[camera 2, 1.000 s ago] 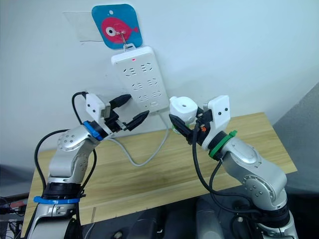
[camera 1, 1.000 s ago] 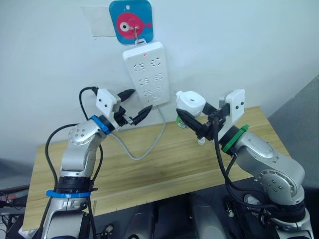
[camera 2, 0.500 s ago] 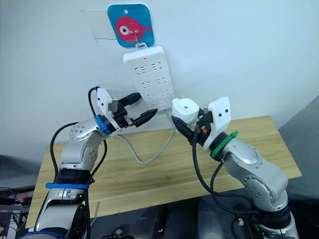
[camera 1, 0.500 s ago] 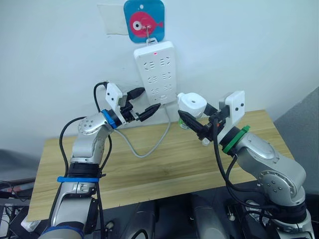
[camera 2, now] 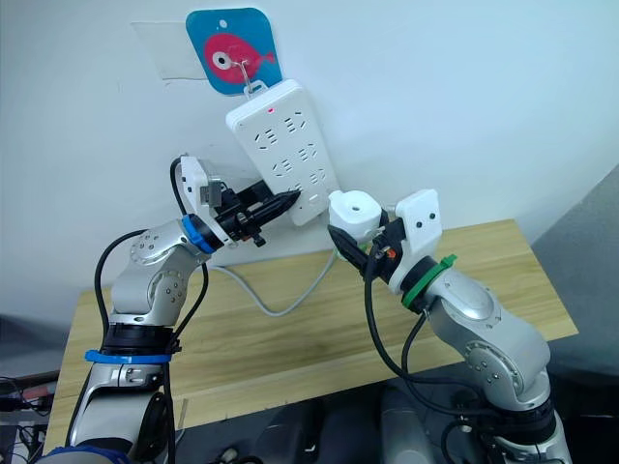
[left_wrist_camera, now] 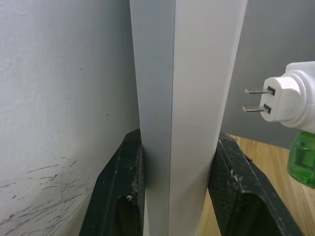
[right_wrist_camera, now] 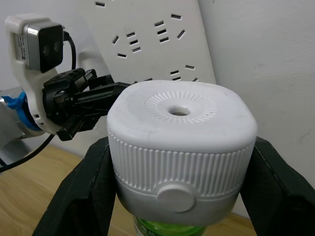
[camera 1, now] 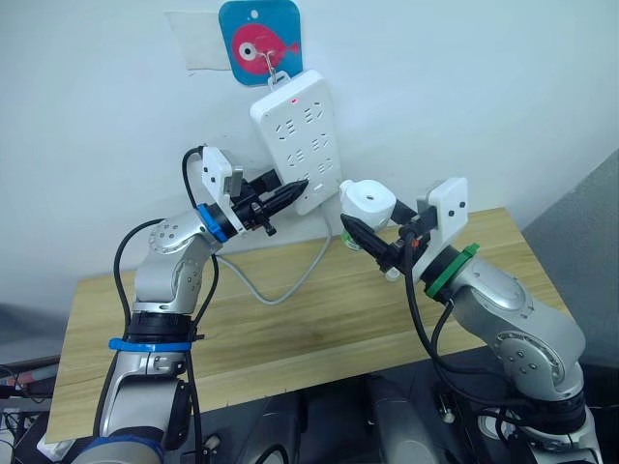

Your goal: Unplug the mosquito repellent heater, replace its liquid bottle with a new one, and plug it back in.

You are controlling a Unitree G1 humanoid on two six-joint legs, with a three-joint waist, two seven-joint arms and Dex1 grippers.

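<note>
Hanging tilted from a fish-shaped wall hook [camera 1: 255,45], the white power strip [camera 1: 298,138] is clamped at its lower edge by the left gripper [left_wrist_camera: 179,189]. The mosquito repellent heater [right_wrist_camera: 182,150], green bottle [left_wrist_camera: 302,161] beneath, is held by the right gripper [right_wrist_camera: 179,196] just beside the strip, unplugged.

The left claw [camera 1: 290,188] is clamped across the lower edge of the power strip [camera 1: 298,138], its fingers [left_wrist_camera: 118,191] on both faces, so the wall sits right behind it. Beside it, the right claw [camera 1: 372,237] holds the mosquito repellent heater [camera 1: 370,202] with prongs [left_wrist_camera: 256,100] facing the strip — open air lies between them. Below both claws the desk [camera 1: 319,329] is bare except for the strip's cable [camera 1: 290,280] and a small white-topped bottle.
</note>
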